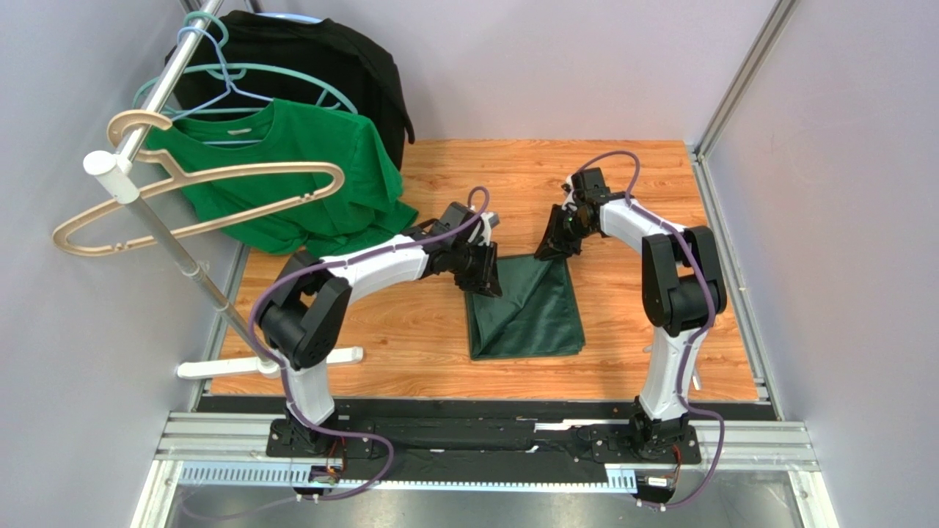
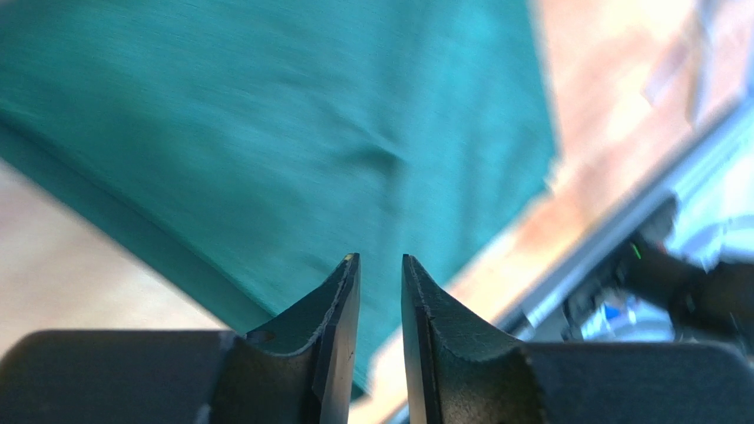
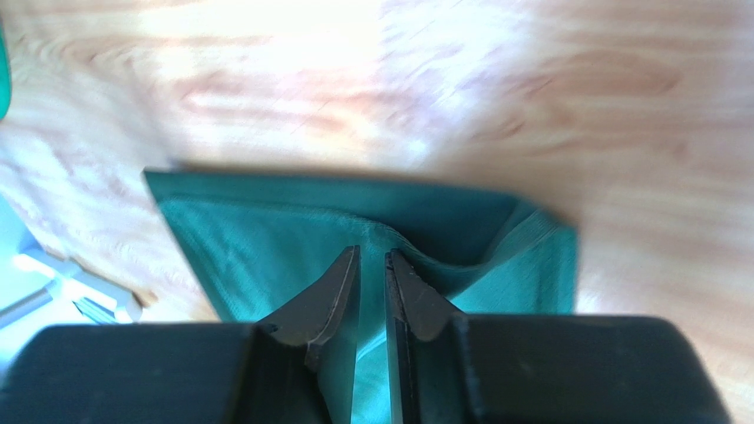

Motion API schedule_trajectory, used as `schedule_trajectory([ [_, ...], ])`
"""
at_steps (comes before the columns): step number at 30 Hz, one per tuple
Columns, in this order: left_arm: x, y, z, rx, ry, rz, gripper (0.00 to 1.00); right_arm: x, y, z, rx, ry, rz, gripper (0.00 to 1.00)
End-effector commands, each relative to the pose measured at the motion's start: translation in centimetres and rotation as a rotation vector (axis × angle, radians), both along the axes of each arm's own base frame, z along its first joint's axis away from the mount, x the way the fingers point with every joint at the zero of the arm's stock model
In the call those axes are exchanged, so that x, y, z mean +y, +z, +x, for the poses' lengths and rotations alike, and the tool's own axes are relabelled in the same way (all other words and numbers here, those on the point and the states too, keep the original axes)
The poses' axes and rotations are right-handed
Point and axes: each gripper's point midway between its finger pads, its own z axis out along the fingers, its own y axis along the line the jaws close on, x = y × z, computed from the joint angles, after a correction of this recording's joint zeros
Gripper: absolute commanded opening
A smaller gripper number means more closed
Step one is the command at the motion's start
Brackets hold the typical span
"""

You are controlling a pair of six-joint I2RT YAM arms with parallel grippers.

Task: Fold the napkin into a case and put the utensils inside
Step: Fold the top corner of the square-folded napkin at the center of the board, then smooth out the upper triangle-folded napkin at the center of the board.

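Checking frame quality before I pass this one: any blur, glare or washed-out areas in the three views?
Top external: sharp and evenly lit, the napkin plain against the table. Left wrist: the cloth smeared by blur, upper right overexposed. Right wrist: the wood blurred, with bright glare at the top, and the napkin's edges soft.
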Motion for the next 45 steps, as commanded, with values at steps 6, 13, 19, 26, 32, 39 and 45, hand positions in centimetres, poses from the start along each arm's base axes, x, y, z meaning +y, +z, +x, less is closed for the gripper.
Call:
schedule_trajectory([
  [6, -2.8, 1.6, -7.6, -0.026, -0.195, -0.081, 0.34, -0.4, 0.0, 3.7, -0.048, -0.054, 0.042, 0.19],
  [13, -2.2, -1.0, -7.8, -0.006, -0.206, -0.029, 0.32, -0.7, 0.6, 3.1, -0.046, -0.053, 0.051, 0.20],
  [19, -1.1, -2.2, -8.2, 0.004, -0.199, 0.017, 0.28, -0.7, 2.9, 1.6, -0.081, -0.044, 0.070, 0.21],
  [26, 2.2, -4.3, -7.5, -0.019, -0.153, 0.207, 0.27, -0.8, 4.9, 0.2, -0.115, -0.038, 0.082, 0.21],
  [32, 4.1, -3.9, -6.4, -0.098, -0.107, 0.285, 0.27, -0.3, 4.2, -1.4, -0.087, -0.024, 0.108, 0.21],
  [39, 4.1, -2.9, -6.5, -0.116, -0.114, 0.261, 0.27, -0.5, 2.9, -2.0, -0.068, -0.022, 0.094, 0.21],
  [45, 2.4, 2.3, -7.8, -0.145, -0.118, 0.060, 0.31, 0.0, 2.4, -1.5, -0.050, -0.016, 0.107, 0.21],
])
